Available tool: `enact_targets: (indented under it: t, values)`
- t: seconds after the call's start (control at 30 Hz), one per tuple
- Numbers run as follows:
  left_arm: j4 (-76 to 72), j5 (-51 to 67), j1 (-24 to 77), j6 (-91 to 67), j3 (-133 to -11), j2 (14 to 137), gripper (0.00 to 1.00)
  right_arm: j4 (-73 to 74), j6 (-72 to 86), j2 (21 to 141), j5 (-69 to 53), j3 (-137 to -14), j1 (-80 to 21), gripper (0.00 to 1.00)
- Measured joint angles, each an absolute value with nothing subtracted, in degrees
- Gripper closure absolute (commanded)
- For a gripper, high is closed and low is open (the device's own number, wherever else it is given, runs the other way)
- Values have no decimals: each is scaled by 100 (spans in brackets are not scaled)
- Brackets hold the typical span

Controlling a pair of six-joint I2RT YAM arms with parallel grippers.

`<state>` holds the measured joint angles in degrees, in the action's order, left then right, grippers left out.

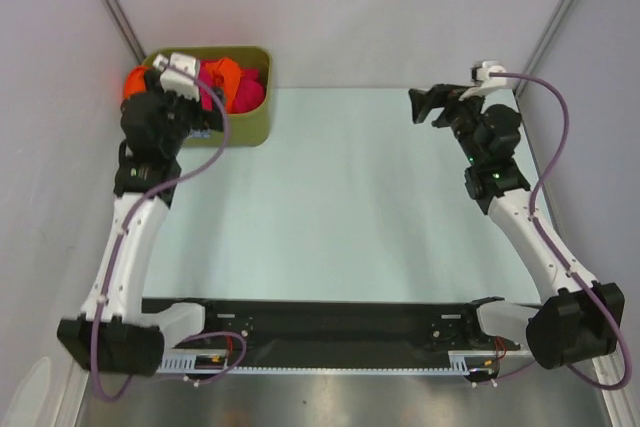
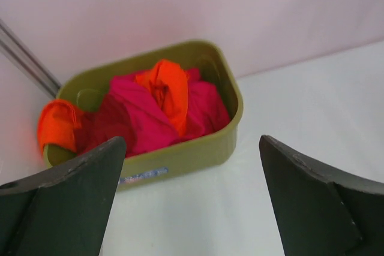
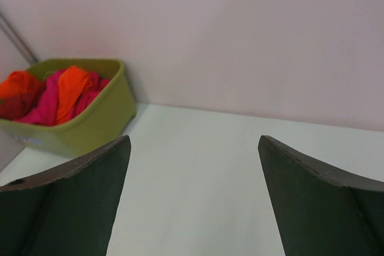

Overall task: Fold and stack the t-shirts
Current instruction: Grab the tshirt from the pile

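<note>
The t-shirts are lying crumpled in the olive bin at the far-left corner of the bench. Magenta is filling the middle, and a bright orange shirt is riding on top. The heap is showing no clear long axis, though the bin itself is running crosswise to the left gripper.

That gripper is hovering at the bin's near side. Its fingers are spreading wide apart and holding nothing, and the orange crest is sitting ahead of their gap and slightly to the left. Any pick is likely calling for a reach forward and down into the bin.

Across the bare bench, the right gripper is hanging near the far-right edge. It is also gaping empty and is well apart from the bin, so the left arm is looking like the nearer choice.
</note>
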<state>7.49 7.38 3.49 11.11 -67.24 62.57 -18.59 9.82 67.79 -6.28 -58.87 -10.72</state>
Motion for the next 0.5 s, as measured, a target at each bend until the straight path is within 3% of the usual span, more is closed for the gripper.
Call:
enact_targets:
  t: [0.17, 0.33, 0.4, 0.5]
  values:
    - [1992, 336, 349, 1267, -9633, 8842, 18, -1413, 668, 7159, -510, -6117, -1667, 7]
    - [3319, -204, 349, 1188, -13312, 12070, 6, -1133, 633, 7323, -303, -6117, -1861, 7]
    - [3653, -397, 349, 1114, -13917, 12807, 6, -1052, 631, 7341, -224, -6117, -1918, 7]
    - [3876, -751, 342, 1024, -13716, 13279, 6, -956, 615, 7341, -150, -6117, -1984, 7]
